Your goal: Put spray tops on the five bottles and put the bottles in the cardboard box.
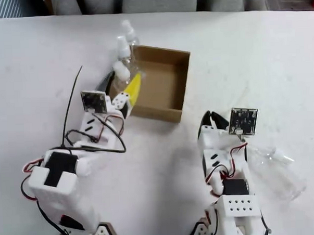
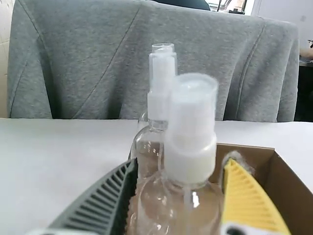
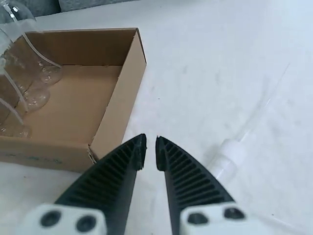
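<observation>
The cardboard box (image 1: 170,113) lies open in the middle of the table. Three clear bottles with white spray tops stand in a row along its left wall (image 1: 123,46); their bases appear to rest on the box floor (image 3: 36,98). My left gripper (image 1: 125,90) is shut on the nearest bottle (image 2: 188,161), grey finger on one side and yellow finger on the other, with another bottle (image 2: 159,112) behind it. My right gripper (image 3: 149,152) hovers right of the box (image 3: 117,98), shut on nothing. Beside it lies a white spray top (image 3: 227,156) with a thin tube.
A clear bottle (image 1: 279,177) lies on its side on the white table, right of the right arm. A grey cushion (image 2: 146,63) runs along the table's far edge. Loose wires hang from the left arm (image 1: 90,136).
</observation>
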{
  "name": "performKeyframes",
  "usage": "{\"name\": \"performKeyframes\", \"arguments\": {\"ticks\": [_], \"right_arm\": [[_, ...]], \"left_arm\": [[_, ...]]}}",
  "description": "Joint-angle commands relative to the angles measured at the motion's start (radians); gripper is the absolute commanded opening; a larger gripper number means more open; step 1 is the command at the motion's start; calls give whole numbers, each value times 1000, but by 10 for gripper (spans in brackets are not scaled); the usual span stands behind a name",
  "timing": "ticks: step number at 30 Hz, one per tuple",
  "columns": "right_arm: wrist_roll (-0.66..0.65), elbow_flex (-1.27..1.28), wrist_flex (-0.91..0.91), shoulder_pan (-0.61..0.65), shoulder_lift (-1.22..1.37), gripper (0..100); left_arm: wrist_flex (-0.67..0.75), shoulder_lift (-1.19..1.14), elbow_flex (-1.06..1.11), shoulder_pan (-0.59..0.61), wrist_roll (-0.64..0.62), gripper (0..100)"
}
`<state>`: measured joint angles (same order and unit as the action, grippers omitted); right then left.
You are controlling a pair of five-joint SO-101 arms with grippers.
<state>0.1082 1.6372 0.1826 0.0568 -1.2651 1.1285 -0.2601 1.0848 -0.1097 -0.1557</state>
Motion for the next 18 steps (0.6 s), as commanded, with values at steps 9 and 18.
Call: {"name": "performKeyframes", "arguments": {"ticks": [9, 18], "right_arm": [[0, -8, -22, -4, -12, 18], [0, -8, -22, -4, -12, 19]], "left_arm": [[21, 15, -3, 44, 5, 286], [28, 18, 21, 25, 9, 288]]}}
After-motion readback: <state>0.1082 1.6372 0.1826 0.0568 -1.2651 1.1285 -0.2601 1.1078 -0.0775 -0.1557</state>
